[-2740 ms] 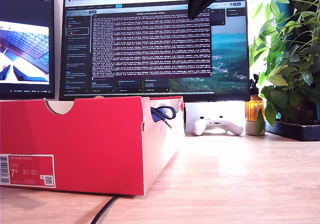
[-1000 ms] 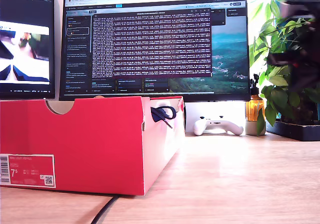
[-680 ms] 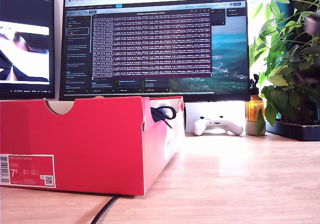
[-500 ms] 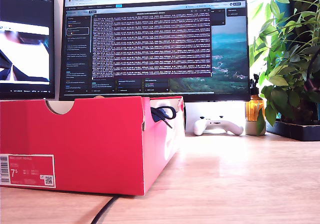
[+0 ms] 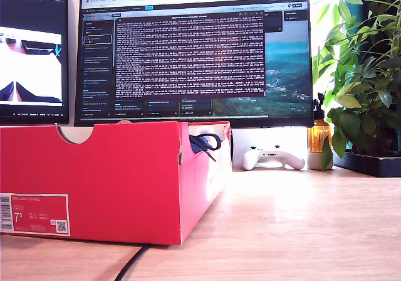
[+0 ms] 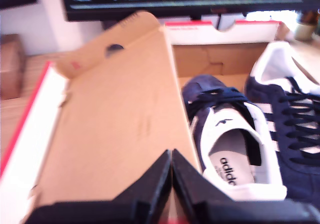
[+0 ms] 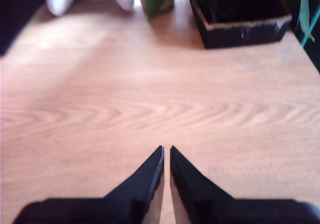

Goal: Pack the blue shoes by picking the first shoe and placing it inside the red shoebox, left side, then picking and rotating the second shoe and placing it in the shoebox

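The red shoebox (image 5: 113,180) stands on the table at the exterior view's left, and a dark lace (image 5: 203,144) hangs over its side edge. In the first wrist view both blue shoes lie side by side inside the shoebox (image 6: 220,64). One shoe (image 6: 227,144) shows its white lining and insole. The other shoe (image 6: 292,134) shows its laces. My first gripper (image 6: 171,155) is shut on nothing, above the box's brown open lid (image 6: 115,114). Over bare wood, away from the box, my second gripper (image 7: 166,149) is shut and empty. Neither arm shows in the exterior view.
Two monitors (image 5: 194,52) stand behind the box. A white game controller (image 5: 272,157), an amber bottle (image 5: 318,135) and a leafy plant in a black planter (image 5: 369,162) sit at the exterior view's right. A black cable (image 5: 131,262) runs from under the box.
A dark arm that hung at the top of the exterior view swept towards that view's right and left the picture. The box and lace have not moved.
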`<state>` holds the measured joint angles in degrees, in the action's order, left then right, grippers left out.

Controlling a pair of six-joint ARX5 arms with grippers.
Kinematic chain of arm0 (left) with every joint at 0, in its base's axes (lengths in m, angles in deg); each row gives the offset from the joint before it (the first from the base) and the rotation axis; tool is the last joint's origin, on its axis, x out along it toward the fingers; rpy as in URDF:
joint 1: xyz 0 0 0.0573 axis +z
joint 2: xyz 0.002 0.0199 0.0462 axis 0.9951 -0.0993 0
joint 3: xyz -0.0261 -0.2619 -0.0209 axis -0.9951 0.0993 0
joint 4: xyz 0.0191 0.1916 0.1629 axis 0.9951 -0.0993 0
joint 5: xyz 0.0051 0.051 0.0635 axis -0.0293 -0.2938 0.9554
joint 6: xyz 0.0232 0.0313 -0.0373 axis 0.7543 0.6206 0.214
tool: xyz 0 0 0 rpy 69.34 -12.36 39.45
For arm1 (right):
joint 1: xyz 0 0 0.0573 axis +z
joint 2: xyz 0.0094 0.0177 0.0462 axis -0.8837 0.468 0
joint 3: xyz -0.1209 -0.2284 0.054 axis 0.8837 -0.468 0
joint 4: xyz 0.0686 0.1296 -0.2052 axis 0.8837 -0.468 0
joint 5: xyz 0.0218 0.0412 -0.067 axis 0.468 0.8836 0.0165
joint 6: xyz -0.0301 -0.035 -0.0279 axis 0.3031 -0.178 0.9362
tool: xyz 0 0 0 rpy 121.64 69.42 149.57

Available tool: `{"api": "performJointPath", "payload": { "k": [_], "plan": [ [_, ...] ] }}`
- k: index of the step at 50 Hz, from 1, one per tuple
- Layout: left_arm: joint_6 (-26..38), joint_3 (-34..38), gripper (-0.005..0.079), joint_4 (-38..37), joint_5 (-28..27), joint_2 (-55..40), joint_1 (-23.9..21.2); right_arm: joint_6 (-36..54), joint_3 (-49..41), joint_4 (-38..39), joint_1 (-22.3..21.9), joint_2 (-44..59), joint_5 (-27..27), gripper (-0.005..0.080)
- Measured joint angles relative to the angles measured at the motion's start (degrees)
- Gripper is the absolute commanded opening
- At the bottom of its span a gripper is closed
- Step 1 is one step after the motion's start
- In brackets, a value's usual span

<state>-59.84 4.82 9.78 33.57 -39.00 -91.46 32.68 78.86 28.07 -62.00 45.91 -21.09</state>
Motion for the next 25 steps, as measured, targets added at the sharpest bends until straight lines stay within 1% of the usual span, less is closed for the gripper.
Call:
{"api": "performJointPath", "payload": {
  "k": [7,9,17,25],
  "plan": [
    [-1.4,0.3,-0.0019,-0.8,5.6,6.5,-1.0,-1.4,0.0,-1.2,0.0,-1.6,0.6,-0.001],
    [-3.1,0.7,-0.0019,-0.9,6.7,8.5,-1.4,-1.5,0.0,-1.6,0.2,-1.7,0.7,-0.001],
    [-4.4,2.4,-0.0019,-2.3,8.7,14.1,-3.0,-1.5,0.0,-1.7,2.2,-2.6,0.8,-0.001],
    [-4.4,4.8,-0.0019,-4.5,9.3,17.6,-4.2,-1.2,0.0,-1.6,3.6,-6.7,0.1,-0.001]
  ]
}}
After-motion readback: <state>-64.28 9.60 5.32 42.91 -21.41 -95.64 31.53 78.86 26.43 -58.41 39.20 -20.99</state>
